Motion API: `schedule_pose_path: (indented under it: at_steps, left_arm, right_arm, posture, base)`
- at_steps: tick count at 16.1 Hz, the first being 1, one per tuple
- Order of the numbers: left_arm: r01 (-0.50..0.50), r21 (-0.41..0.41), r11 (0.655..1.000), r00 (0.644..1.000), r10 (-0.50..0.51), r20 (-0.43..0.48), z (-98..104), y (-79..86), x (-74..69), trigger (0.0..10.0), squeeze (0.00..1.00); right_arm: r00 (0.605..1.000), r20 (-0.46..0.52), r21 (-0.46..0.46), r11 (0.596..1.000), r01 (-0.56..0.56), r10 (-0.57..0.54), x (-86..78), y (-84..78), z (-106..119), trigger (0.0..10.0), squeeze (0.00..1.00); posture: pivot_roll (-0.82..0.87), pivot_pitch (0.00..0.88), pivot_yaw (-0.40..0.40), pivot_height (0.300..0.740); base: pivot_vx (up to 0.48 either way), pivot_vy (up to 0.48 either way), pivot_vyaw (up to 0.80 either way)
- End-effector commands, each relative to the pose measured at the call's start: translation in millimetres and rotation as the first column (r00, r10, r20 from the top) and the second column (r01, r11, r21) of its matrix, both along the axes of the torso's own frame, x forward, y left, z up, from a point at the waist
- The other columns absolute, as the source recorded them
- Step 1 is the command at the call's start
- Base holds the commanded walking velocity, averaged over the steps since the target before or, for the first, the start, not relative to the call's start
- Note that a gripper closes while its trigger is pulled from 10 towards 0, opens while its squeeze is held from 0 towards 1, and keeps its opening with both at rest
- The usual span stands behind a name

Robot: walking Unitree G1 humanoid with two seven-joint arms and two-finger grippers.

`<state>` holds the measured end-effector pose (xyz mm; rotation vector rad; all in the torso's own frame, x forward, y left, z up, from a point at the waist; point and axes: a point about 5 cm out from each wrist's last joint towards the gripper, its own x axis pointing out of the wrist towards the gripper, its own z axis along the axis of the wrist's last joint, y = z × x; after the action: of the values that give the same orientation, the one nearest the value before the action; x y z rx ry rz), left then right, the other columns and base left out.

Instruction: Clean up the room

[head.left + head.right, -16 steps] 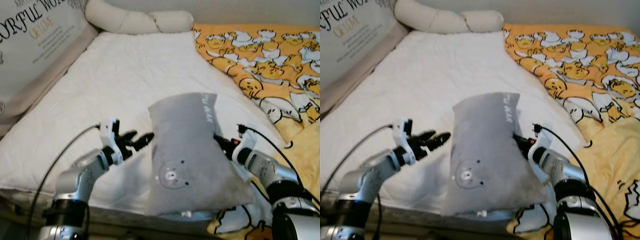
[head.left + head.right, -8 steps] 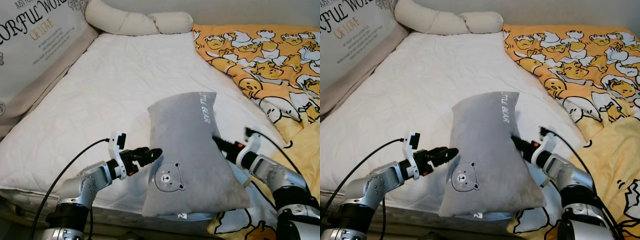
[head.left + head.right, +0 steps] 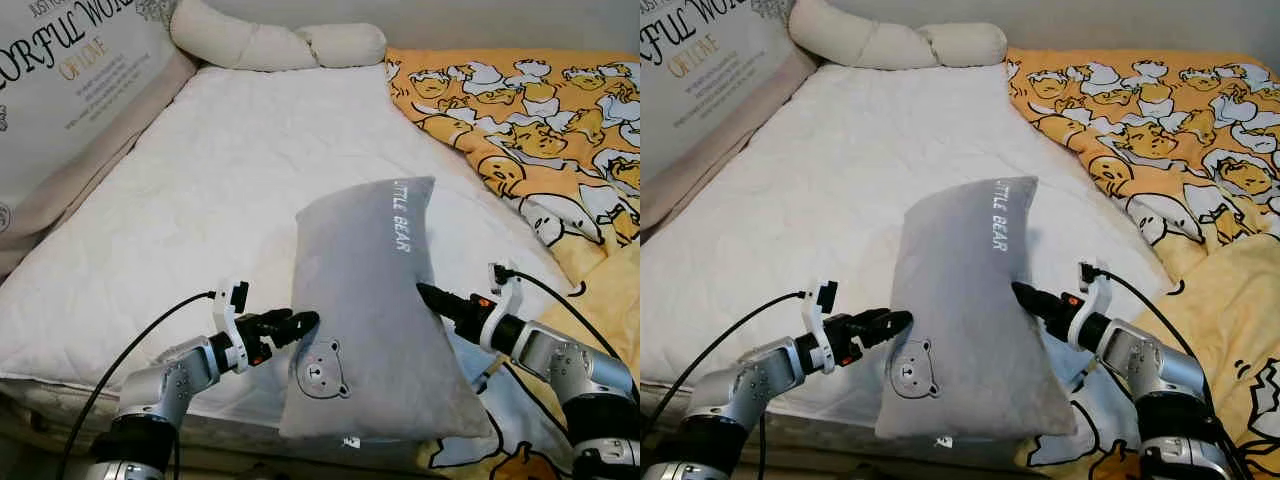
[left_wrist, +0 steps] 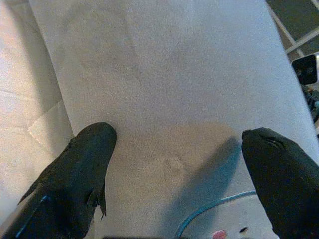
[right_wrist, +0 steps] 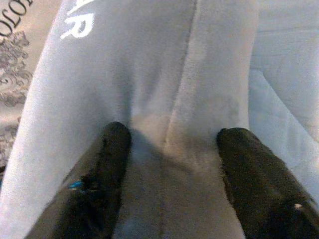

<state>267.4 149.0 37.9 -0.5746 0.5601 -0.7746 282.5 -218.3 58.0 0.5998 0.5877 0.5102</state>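
A grey pillow (image 3: 370,310) with a small bear face and white lettering stands tilted at the near edge of the bed (image 3: 230,180), pressed between the two arms. The left pincer (image 3: 296,324) touches the pillow's left side low down, near the bear face; in the left wrist view its two black fingers (image 4: 84,164) are spread wide apart, released, with the grey fabric between them. The right pincer (image 3: 432,297) presses into the pillow's right side, and in the right wrist view its fingers (image 5: 112,164) are likewise spread, their tips against the fabric and the pillow's right edge between them. The bed's white quilted cover lies bare behind the pillow. A long cream bolster (image 3: 270,42) lies along the head of the bed, a yellow duck-print blanket (image 3: 530,110) covers the right side, and a lettered cushion (image 3: 70,90) leans at the left.
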Motion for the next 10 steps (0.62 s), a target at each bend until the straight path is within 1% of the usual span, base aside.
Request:
schedule_pose_path:
  at_steps: [1,3,4,5,6,7,8,9,10]
  left_arm:
    - [-0.004,0.040,0.999,1.000,0.005,-0.009,-6.3,2.4,-1.1,10.0,1.00]
    - [-0.005,0.055,0.998,1.000,0.006,-0.015,-11.3,1.8,-2.4,10.0,1.00]
    - [0.004,0.043,0.999,1.000,-0.004,-0.016,-12.7,-2.0,-2.9,10.0,1.00]
    - [0.028,0.009,1.000,1.000,-0.027,-0.015,-11.5,-12.7,-1.5,10.0,1.00]
    - [0.066,-0.023,0.998,0.998,-0.066,-0.013,-10.0,-27.1,-0.1,10.0,1.00]
    - [0.081,-0.029,0.996,0.996,-0.082,-0.018,-10.4,-37.2,1.8,4.7,1.00]
    - [0.081,-0.028,0.996,0.996,-0.082,-0.021,-10.9,-40.1,2.8,0.0,0.00]
    - [0.084,-0.026,0.996,0.996,-0.085,-0.027,-11.6,-42.8,3.5,0.0,0.00]
    - [0.090,-0.006,0.996,0.995,-0.090,-0.030,-12.6,-45.4,4.4,0.0,0.00]
  right_arm:
    - [0.999,0.012,-0.048,0.998,-0.029,0.029,-2.4,0.0,-0.4,10.0,1.00]
    - [0.999,0.018,-0.041,0.999,-0.030,0.030,-4.5,-1.4,0.7,10.0,1.00]
    - [0.999,0.023,-0.016,0.999,-0.037,0.037,-5.9,-0.8,2.4,10.0,1.00]
    - [0.998,0.021,-0.011,0.998,-0.056,0.056,-7.5,2.7,1.7,10.0,1.00]
    - [0.997,0.007,-0.035,0.997,-0.074,0.074,-8.4,8.3,-2.6,10.0,1.00]
    - [0.997,0.006,-0.036,0.996,-0.079,0.079,-8.2,14.2,-3.9,10.0,1.00]
    - [0.997,0.007,-0.032,0.996,-0.078,0.079,-7.9,16.3,-3.9,8.3,0.00]
    - [0.997,0.009,-0.031,0.996,-0.079,0.079,-7.8,18.1,-4.2,3.5,0.00]
    - [0.997,0.011,-0.036,0.996,-0.081,0.081,-7.5,20.1,-5.0,2.5,0.00]
  posture:
    - [-0.09,0.000,0.078,0.740]
    - [-0.10,0.000,0.080,0.740]
    - [-0.10,0.000,0.080,0.740]
    - [-0.10,0.000,0.081,0.740]
    - [-0.10,0.000,0.081,0.740]
    - [-0.11,0.000,0.080,0.740]
    - [-0.10,0.000,0.080,0.740]
    - [-0.10,0.000,0.079,0.740]
    - [-0.10,0.000,0.079,0.740]
  base:
    - [0.000,0.000,0.00]
    - [0.000,0.000,0.00]
    - [0.000,0.000,0.00]
    - [0.000,0.000,0.00]
    - [0.000,0.000,0.00]
    - [0.000,0.000,0.00]
    - [0.000,0.000,0.00]
    - [0.000,0.000,0.00]
    - [0.000,0.000,0.00]
